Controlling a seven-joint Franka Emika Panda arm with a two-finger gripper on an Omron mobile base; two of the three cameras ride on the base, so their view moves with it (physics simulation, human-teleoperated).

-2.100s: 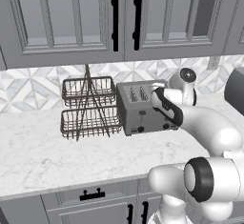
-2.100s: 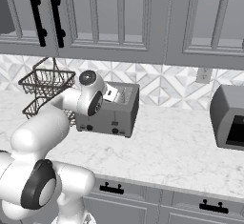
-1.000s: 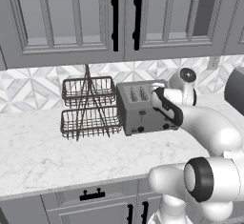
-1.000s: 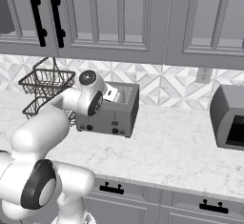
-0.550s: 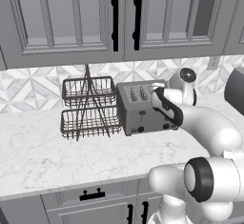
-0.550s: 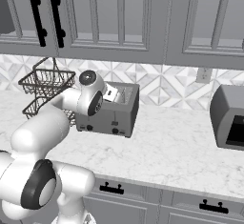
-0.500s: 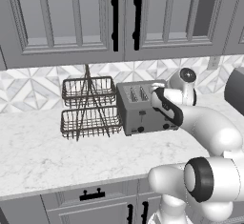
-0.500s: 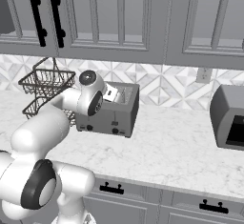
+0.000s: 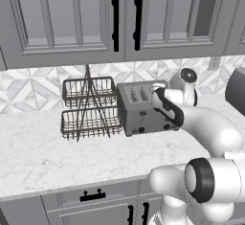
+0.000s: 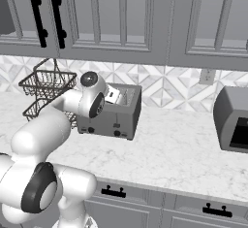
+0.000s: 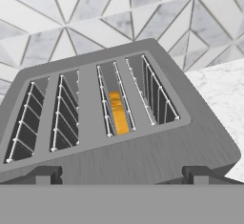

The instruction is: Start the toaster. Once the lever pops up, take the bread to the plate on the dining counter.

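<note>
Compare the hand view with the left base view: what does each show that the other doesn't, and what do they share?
Hand view alone: the bread sitting low in the third of four slots counted from that picture's left, and the open pincer above the toaster's near edge. Left base view alone: the wire basket rack beside the toaster, the upper cabinets, and the toaster's front controls. Both: the toaster, the marble counter and the tiled backsplash.

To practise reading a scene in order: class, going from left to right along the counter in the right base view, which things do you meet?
Two-tier wire basket rack → toaster → wall outlet → dark-fronted grey appliance.
</note>
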